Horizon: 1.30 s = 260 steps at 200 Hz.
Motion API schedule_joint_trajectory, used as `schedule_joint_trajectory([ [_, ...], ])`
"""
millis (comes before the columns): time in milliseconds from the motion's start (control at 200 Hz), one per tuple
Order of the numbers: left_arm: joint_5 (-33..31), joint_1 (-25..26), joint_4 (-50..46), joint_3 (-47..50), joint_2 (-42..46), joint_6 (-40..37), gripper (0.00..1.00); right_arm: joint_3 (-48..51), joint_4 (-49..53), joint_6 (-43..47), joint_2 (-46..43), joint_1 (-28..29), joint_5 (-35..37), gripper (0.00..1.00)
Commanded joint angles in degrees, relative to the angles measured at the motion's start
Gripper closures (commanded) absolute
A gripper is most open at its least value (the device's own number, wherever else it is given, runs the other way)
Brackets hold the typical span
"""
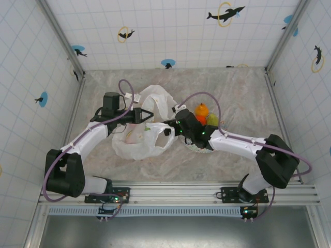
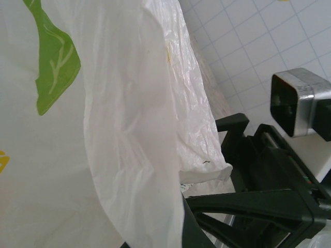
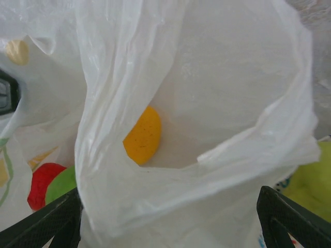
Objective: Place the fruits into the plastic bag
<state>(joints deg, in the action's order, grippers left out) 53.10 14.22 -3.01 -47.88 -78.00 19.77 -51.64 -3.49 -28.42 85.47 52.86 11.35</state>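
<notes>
at the bag's mouth, the right gripper (image 3: 168, 209) stands spread, grasping nothing, with plastic bag (image 1: 135, 145) film draped between its fingers. an orange fruit (image 3: 142, 135) lies inside, beyond and clear of them. the left gripper (image 1: 148, 116) looks clenched on the rim (propping it open). a drop-off step, i judge. next: back out without snagging, then fetch the remaining fruits (image 1: 206, 115).

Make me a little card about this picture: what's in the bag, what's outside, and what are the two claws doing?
Bag: thin white lemon-print plastic bag, mouth open
Inside: yellow-orange round fruit, red fruit, green fruit
Outside: bright orange ball-shaped fruit, yellow-green pear
Left gripper: seems shut on bag rim
Right gripper: open at bag mouth
</notes>
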Motion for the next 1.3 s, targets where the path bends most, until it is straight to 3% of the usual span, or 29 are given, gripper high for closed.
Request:
schedule_joint_trajectory([
  [0,-0.1,0.4,-0.3,0.1,0.4,-0.3,1.0,0.4,6.7,3.6,-3.6,-0.3,1.2,0.12],
  [475,-2.3,0.4,0.0,0.3,-0.2,0.0,1.0,-0.4,20.9,6.5,-15.8,-1.3,-2.0,0.11],
  [686,-4.5,0.4,-1.0,0.2,-0.5,-0.3,1.0,-4.3,29.8,6.4,-19.7,-2.7,2.2,0.1],
  [876,-5.2,0.4,-1.6,0.0,-0.8,-0.5,1.0,-7.8,33.8,6.0,-20.3,-10.7,-0.3,0.1],
  [1296,-5.2,0.4,-1.4,-0.1,0.1,-0.2,1.0,-6.6,30.6,12.1,-13.9,-27.2,-1.6,0.08],
])
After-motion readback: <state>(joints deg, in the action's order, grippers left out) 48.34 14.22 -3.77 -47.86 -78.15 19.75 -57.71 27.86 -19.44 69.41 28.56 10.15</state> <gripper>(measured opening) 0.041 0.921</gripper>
